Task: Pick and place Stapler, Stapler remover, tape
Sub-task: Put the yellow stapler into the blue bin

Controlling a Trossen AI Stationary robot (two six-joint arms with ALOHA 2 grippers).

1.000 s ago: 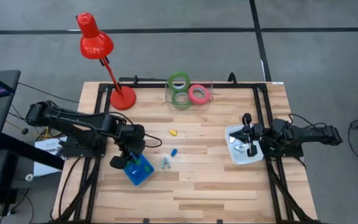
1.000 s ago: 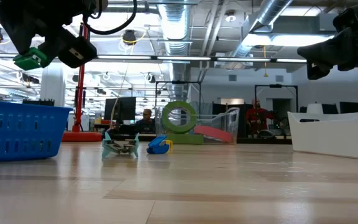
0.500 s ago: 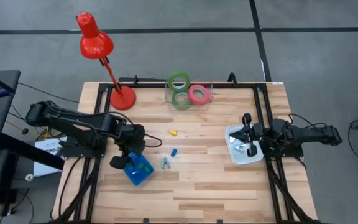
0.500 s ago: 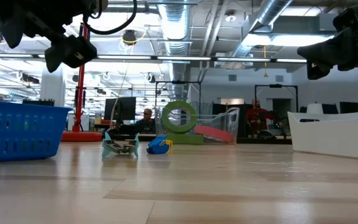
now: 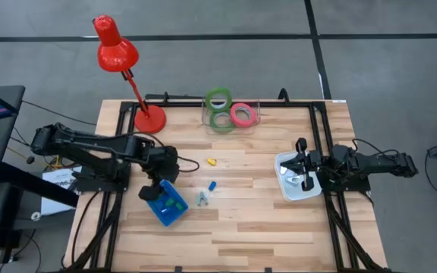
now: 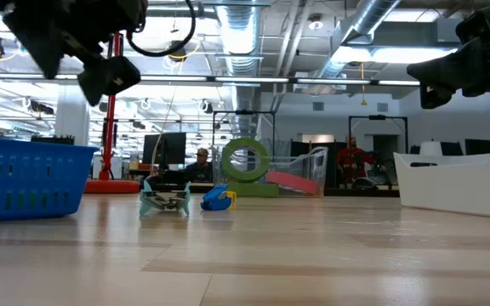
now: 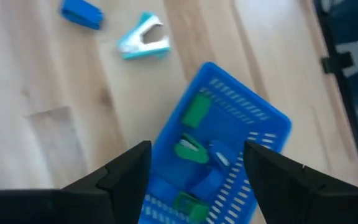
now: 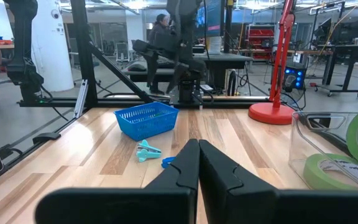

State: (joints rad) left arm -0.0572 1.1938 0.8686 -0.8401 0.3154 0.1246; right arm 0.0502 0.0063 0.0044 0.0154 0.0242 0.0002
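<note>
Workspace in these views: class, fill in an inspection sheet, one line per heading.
Surface: wooden table, bare at the front.
Job's things: three tape rings in a clear box at the back; teal staple remover, small blue piece and yellow piece mid-table; green pieces in the blue basket.
Clutter: red lamp; white tray.
Grippers: left claw open above the basket, empty; right claw shut over the tray.
Cables: along both arms.
Surroundings: seated person behind the table.

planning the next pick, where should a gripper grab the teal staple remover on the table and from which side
Come straight down on the staple remover from above, closing the fingers across its narrow hinged end rather than the splayed jaws. It lies flat and clear of the blue basket, with open wood around it. The open left gripper looks nearest.
</note>
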